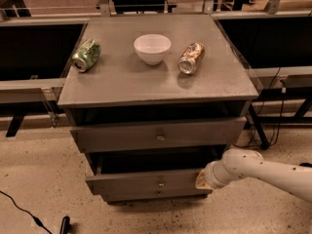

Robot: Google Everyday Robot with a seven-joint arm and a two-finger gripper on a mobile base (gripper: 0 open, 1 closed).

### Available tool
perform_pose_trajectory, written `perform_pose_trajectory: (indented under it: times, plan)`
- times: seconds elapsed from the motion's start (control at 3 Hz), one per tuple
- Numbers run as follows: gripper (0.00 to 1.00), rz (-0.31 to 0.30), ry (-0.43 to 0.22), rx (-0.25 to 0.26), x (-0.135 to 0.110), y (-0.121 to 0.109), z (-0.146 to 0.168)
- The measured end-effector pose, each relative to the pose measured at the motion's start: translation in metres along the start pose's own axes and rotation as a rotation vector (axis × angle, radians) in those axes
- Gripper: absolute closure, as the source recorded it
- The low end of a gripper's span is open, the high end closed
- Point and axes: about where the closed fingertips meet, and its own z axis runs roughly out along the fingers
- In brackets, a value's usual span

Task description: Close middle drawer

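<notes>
Low at the right of the cabinet (146,84), the gripper (201,179) sits against the right end of the middle drawer (141,183) front; its opening cannot be told. That drawer juts toward the camera, its long box running back inside.

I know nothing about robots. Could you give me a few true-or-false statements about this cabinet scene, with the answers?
1. The white bowl sits between the green can and the brown can. True.
2. The middle drawer is fully shut. False: it stands pulled out, with a dark gap above it.
3. The gripper is at the right end of the middle drawer's front. True.
4. The green can stands upright. False: it lies on its side.
</notes>
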Motion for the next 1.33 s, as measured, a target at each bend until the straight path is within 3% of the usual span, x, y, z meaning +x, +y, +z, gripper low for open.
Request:
perform_pose_trajectory:
  times: [1.33]
  plan:
    - [1.00, -0.005, -0.006, 0.021, -0.0037, -0.0069, -0.0005]
